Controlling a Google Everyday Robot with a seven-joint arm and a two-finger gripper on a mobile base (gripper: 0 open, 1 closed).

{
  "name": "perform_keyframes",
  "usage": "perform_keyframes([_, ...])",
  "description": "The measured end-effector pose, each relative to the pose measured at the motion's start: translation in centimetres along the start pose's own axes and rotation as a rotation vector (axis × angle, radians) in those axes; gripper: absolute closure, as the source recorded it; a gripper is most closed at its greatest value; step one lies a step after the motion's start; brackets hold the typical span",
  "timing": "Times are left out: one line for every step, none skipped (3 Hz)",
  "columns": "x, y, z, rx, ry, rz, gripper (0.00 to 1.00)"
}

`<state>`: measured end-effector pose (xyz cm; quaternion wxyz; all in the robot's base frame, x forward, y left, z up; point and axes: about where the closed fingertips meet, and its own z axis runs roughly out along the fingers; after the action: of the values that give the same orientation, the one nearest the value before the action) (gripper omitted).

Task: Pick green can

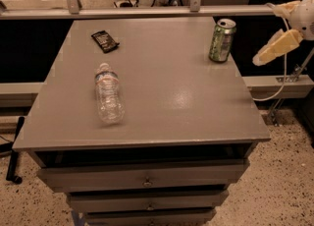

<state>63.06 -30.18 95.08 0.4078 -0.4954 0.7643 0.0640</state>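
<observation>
The green can [222,40] stands upright near the far right corner of the grey table [162,97]. It has a green body with pale markings and a silver top. My gripper [262,34] is at the right edge of the view, beside the table and to the right of the can, at about the can's height. Its two pale fingers [277,46] are spread apart with nothing between them. It is not touching the can.
A clear plastic water bottle [108,92] lies on its side at the table's left middle. A small black packet [104,41] lies at the far left. Drawers [147,181] sit under the tabletop. A railing [147,11] runs behind the table.
</observation>
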Motion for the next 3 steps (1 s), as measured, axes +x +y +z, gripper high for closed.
perform_keyframes([0.6,-2.9,3.6,-0.022,-0.113,0.07,0.0])
perform_keyframes([0.2,-4.2,6.8,-0.056,-0.22,0.113,0.0])
perform_keyframes([-0.5,-4.8,9.2,-0.076,-0.304,0.132,0.0])
